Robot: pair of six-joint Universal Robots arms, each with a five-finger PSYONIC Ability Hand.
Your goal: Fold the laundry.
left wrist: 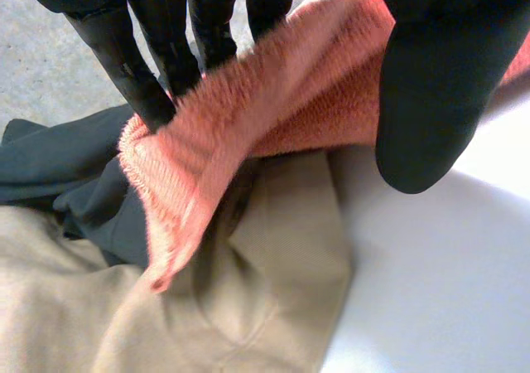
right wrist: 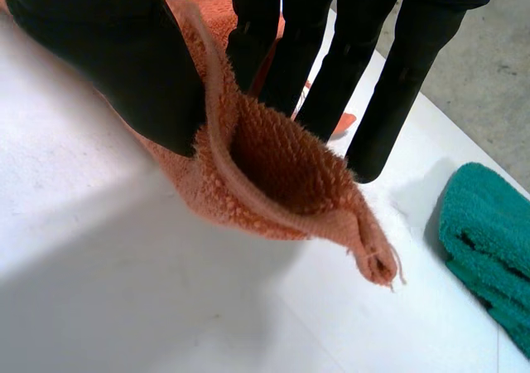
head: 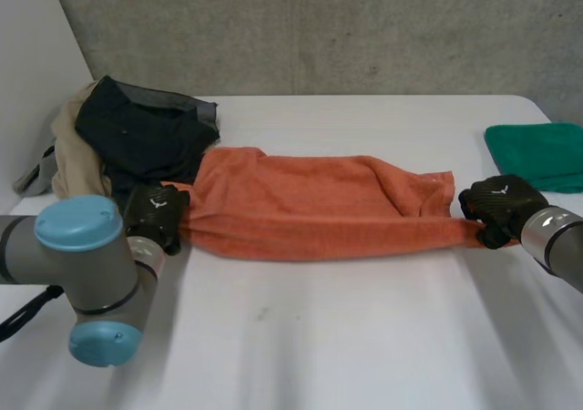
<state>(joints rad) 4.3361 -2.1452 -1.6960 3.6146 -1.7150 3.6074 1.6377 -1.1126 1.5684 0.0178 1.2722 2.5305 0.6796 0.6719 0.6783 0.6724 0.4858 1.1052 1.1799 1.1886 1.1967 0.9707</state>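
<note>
The orange towel [head: 310, 205] lies stretched across the middle of the frame on the table [head: 319, 346]; the left hand [head: 155, 211], at centre left just beside a dark garment [head: 146, 132] and a beige garment [head: 73, 150], clamps the cloth's left end between thumb and fingers; the right hand [head: 499, 205], reaching in from the right edge, pinches the right corner, its fingers straight against the thumb; a green towel [head: 542, 155] lies at the upper right, apart.
</note>
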